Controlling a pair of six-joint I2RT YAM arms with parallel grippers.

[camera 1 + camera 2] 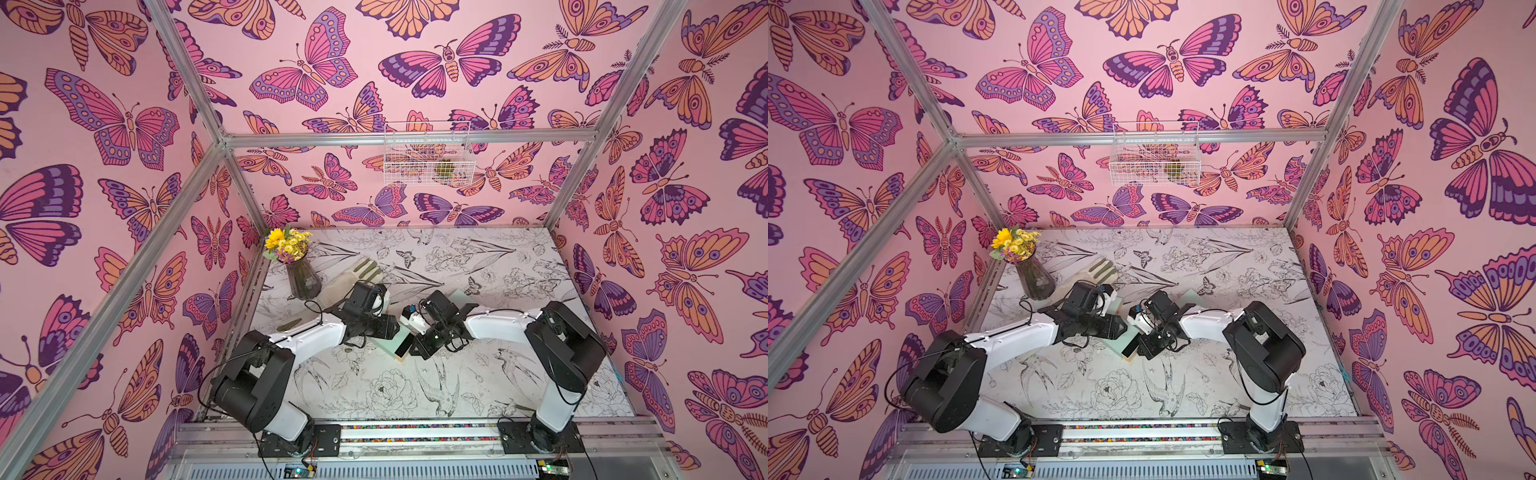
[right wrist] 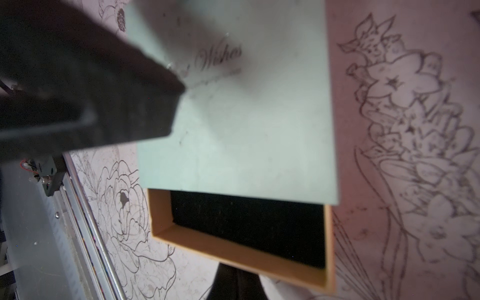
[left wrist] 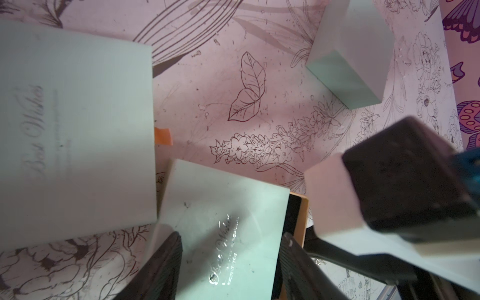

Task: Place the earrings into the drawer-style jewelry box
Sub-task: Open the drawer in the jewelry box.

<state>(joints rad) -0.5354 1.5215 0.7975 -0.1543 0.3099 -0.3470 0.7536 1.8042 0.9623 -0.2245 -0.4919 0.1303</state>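
The jewelry box (image 3: 228, 223) is a mint-green sleeve with silver script, seen in both top views between the two arms (image 1: 388, 345). Its tan drawer (image 2: 241, 249) stands partly pulled out, and the black lining showing has nothing on it. My left gripper (image 3: 231, 259) straddles the sleeve, one ribbed finger (image 3: 161, 270) against each side, part open. My right gripper (image 2: 233, 281) is shut, its tips together right at the drawer's front wall; whether anything is pinched there is hidden. No earrings show in any view.
Two more mint boxes lie nearby: a large one (image 3: 72, 130) with an orange tab (image 3: 163, 136), and a smaller one (image 3: 355, 52) further off. A vase of yellow flowers (image 1: 303, 278) and a beige glove (image 1: 353, 274) sit at the back left. A wire basket (image 1: 428, 153) hangs on the back wall.
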